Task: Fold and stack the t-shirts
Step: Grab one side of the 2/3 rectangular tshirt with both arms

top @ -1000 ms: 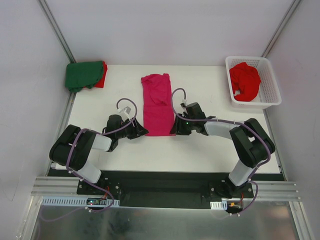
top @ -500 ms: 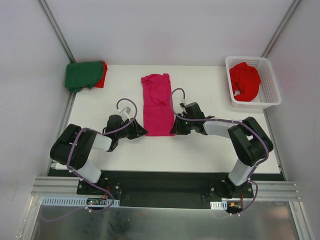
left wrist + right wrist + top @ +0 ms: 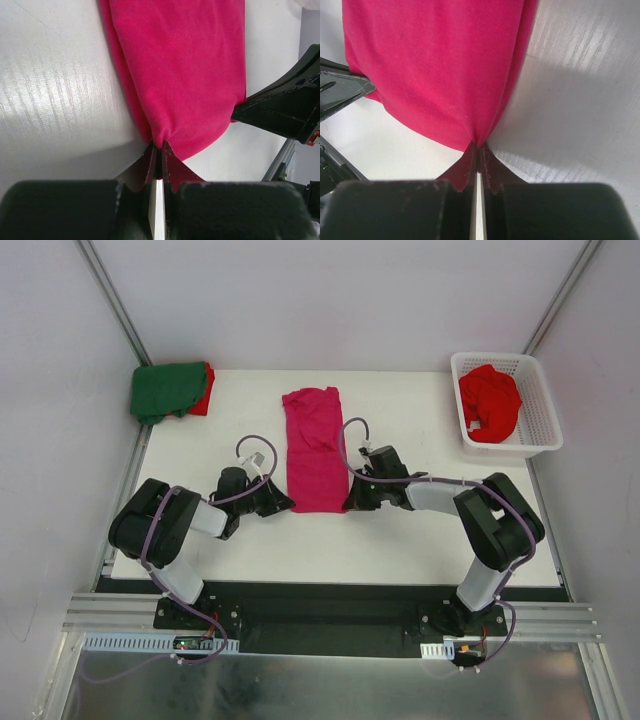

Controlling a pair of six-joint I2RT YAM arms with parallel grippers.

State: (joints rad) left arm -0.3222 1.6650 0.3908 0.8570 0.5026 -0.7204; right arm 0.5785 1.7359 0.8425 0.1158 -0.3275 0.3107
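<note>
A magenta-pink t-shirt (image 3: 315,445), folded into a long strip, lies on the white table (image 3: 420,530). My left gripper (image 3: 286,505) is shut on its near left corner; the left wrist view shows the cloth (image 3: 185,75) pinched between the jaws of that gripper (image 3: 158,147). My right gripper (image 3: 349,503) is shut on the near right corner, and the right wrist view shows the cloth (image 3: 440,70) gathered at that gripper (image 3: 479,146). A folded dark green t-shirt (image 3: 165,390) lies on a red one (image 3: 205,390) at the far left corner. Another red t-shirt (image 3: 490,402) lies crumpled in the basket.
The white lattice basket (image 3: 540,435) stands at the far right corner of the table. Grey walls close in on the left, back and right. The arm bases sit on a black rail (image 3: 320,615) at the near edge.
Both grippers have closed from partly open onto the near corners of the magenta-pink t-shirt. The arms have shifted only slightly inward.
</note>
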